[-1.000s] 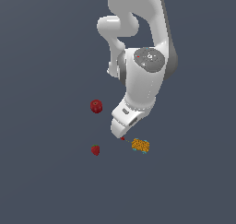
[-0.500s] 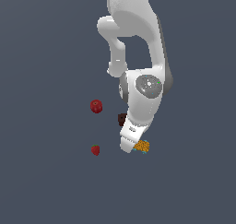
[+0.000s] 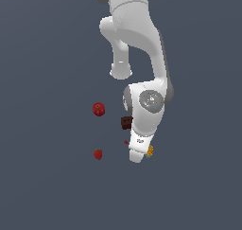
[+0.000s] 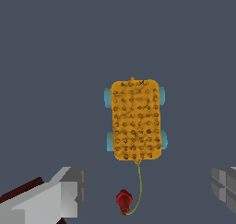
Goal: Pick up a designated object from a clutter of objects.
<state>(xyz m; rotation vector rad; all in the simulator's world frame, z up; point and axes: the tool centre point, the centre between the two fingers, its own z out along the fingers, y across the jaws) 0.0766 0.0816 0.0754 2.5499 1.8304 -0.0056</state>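
A white arm hangs over a flat slate-grey floor, where an orange-yellow toy speckled with darker dots shows cyan flecks, an olive stem and a red tip, near a dark brown block, red ball and red strawberry.

Your gripper hangs low over the clutter, with the lumpy orange-yellow speckled object lying flat below and ahead of its spread fingers and its thin stem running to a tiny red tip. In the exterior view, the dark brown block sits just behind the claw, touching the arm's outline. The small red strawberry lies well to the exterior view's left, and the red apple-like ball farther back.
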